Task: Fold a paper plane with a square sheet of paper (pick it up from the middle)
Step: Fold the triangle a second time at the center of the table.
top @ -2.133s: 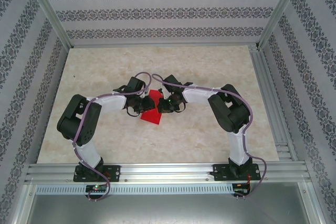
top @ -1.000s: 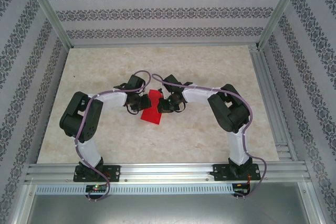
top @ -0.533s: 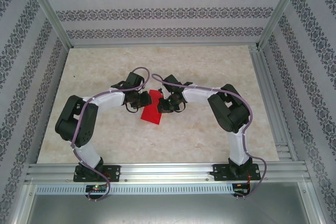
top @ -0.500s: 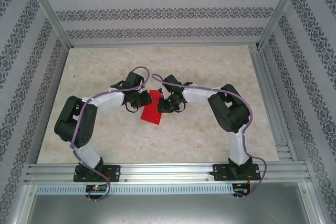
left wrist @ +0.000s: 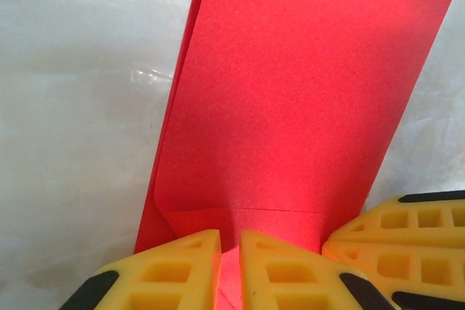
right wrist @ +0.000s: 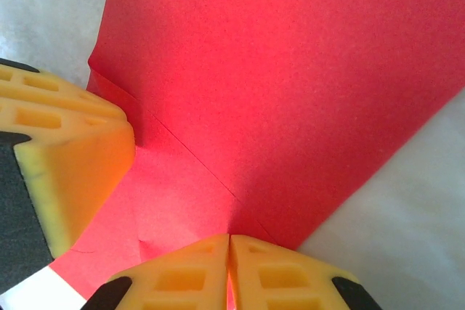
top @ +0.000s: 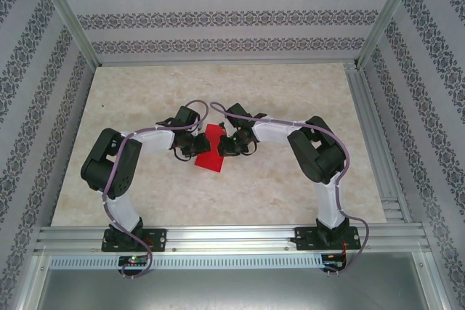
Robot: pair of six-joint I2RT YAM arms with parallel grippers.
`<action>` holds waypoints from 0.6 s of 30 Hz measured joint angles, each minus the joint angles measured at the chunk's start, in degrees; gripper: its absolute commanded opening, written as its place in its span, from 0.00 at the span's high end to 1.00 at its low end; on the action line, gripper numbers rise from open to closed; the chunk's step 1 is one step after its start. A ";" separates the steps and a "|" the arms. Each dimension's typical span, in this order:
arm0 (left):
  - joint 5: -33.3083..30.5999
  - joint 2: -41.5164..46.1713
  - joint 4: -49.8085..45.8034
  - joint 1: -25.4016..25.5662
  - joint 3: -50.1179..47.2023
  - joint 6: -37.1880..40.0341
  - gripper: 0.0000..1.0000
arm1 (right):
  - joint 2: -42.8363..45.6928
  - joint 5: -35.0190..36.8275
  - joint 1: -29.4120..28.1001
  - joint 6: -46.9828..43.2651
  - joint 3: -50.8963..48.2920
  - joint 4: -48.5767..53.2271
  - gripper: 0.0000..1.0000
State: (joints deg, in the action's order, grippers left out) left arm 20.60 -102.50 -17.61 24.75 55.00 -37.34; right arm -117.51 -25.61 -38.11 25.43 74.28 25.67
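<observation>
The square sheet of paper (top: 209, 153) is bright red and lies folded into a narrower shape in the middle of the table, between both grippers. In the left wrist view the paper (left wrist: 305, 92) shows a wide flap with a crease near my left gripper (left wrist: 230, 252). That gripper's jaws stand almost together with a thin slit, tips down on the red surface. My right gripper (right wrist: 229, 252) is shut, tips touching at a diagonal crease of the paper (right wrist: 290, 70). From above, the left gripper (top: 192, 143) is at the paper's left edge and the right gripper (top: 224, 144) at its right edge.
The pale marbled table (top: 290, 92) has free room all around the paper. Patterned walls and metal posts enclose it, and a metal rail (top: 232, 237) runs along the near edge by the arm bases.
The left arm's elbow swung outward and came back, and its gripper shifted slightly along the paper's left edge. The paper and the right arm have stayed in place.
</observation>
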 measured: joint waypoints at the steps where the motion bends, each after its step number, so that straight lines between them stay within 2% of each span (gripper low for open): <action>1: -0.15 -0.07 -0.02 0.00 0.00 -0.09 0.85 | 0.04 -0.02 0.00 0.09 0.02 0.00 0.89; 5: -0.46 -0.15 0.00 0.02 0.00 -0.52 0.85 | 0.59 -0.13 0.02 0.44 0.02 0.04 0.87; 9: -0.61 -0.17 0.02 0.02 -0.11 -0.68 0.86 | 3.13 -0.26 0.61 1.44 -0.52 0.81 0.78; 11: -0.81 -0.17 0.00 0.02 -0.11 -0.70 0.87 | 5.31 -0.63 0.70 1.88 -0.70 0.92 0.77; 18: -1.55 -0.17 -0.09 0.13 -0.11 -0.72 0.87 | 10.64 -0.81 -1.66 4.26 -2.56 0.00 0.83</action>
State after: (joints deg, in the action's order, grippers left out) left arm 19.05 -102.67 -17.69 24.88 54.89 -38.06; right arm -106.87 -26.41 -39.77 29.69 71.72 25.67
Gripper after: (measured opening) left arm 0.132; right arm 0.185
